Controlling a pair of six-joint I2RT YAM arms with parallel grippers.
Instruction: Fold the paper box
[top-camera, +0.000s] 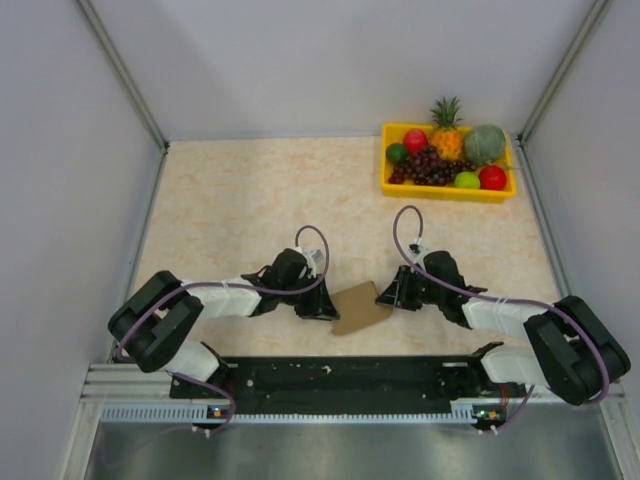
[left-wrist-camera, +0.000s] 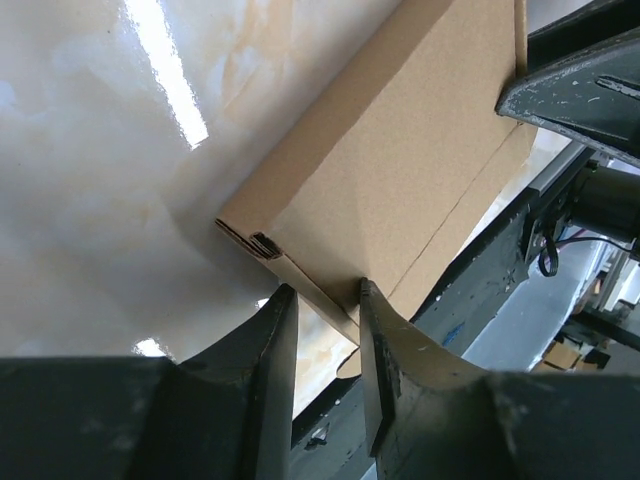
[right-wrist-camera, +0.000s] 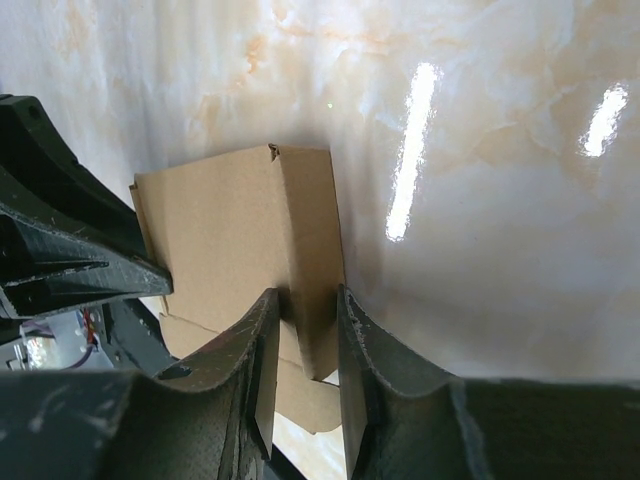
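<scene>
1. At the near middle of the bench (top-camera: 240, 200), the paper box (top-camera: 358, 308) lies partly folded
2. Your right fingers (right-wrist-camera: 365, 350) pinch its upturned side strip; your left fingers (left-wrist-camera: 385, 340) straddle the opposite edge, pinched or not I cannot tell
3. Hold one side steady and turn the other along the scored line
4. Its long axis runs near-left to far-right, one end toward each set of fingers

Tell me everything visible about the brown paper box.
The paper box is plain brown cardboard, partly folded and flat-looking, lying skewed on the marble-patterned table near its front edge. Doubled layers show at one corner; a crease runs along one panel. The left end effector and right end effector each straddle an opposite edge; whether they clamp is unclear.
</scene>
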